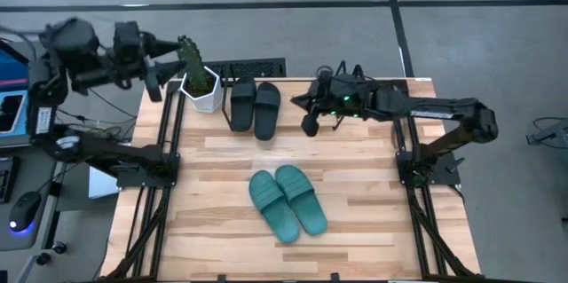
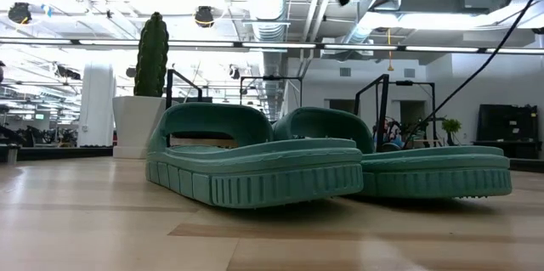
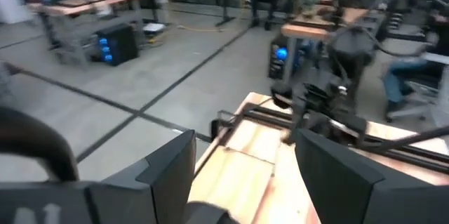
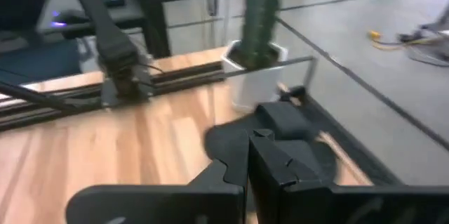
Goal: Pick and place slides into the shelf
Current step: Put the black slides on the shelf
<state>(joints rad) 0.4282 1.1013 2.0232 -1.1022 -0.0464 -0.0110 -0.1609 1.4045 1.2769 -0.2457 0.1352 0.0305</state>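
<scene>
Two smooth black slides (image 1: 255, 107) are seen on the thin wire shelf (image 1: 253, 70), just beside the white cactus pot (image 1: 202, 90). Two ridged teal slides (image 1: 287, 200) lie well apart from it. The right gripper (image 1: 310, 126), pinched tight and empty, hangs near the black pair. The left gripper (image 3: 242, 164) is partly open past the pot

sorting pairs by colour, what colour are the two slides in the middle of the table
Teal green, both slides. The low view shows it best, close up.

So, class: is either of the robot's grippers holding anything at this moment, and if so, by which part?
Nothing is held. The right gripper is shut on nothing to the right of the matte black slides; the left gripper is open, off the table's edge.
</scene>
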